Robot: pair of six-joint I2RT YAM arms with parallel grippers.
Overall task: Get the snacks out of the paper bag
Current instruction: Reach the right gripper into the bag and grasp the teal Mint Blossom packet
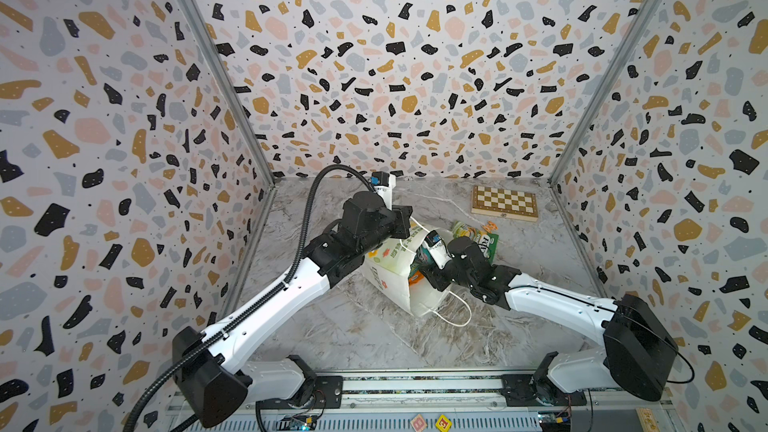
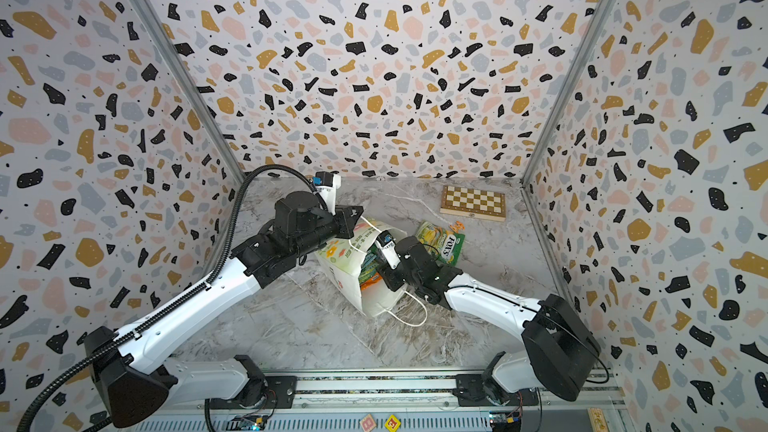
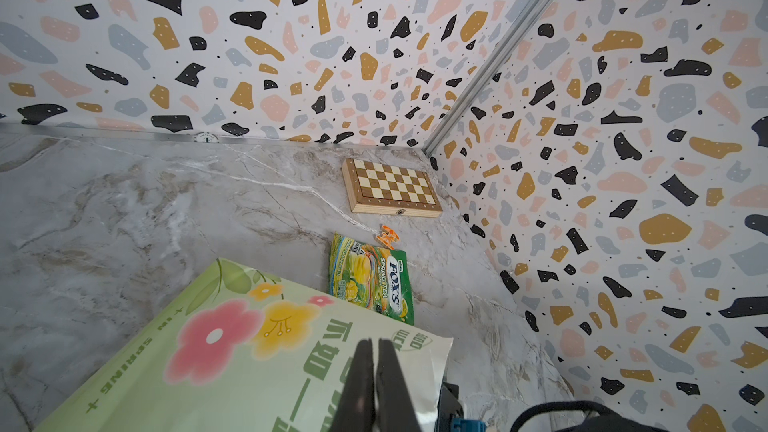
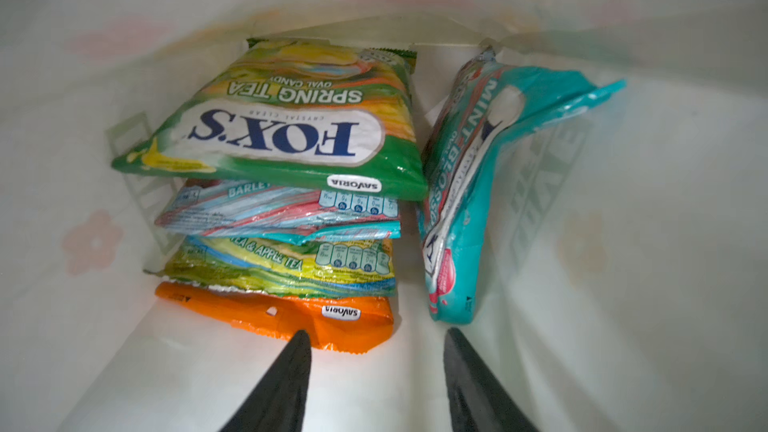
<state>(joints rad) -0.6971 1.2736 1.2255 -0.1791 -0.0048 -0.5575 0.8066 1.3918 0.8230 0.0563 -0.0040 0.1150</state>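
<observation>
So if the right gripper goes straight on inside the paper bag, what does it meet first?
Most likely the orange packet at the bottom of the stack in the paper bag: it lies just ahead of the right gripper. Depth is hard to judge.

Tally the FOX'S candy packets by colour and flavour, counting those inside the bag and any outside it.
Green Spring Tea packets: 2 (one inside, one outside)
Teal-and-red Barley packet: 1
Yellow-green Apple Tea packet: 1
Orange packet: 1
Teal Mint Blossom packet: 1
Total: 6
</observation>
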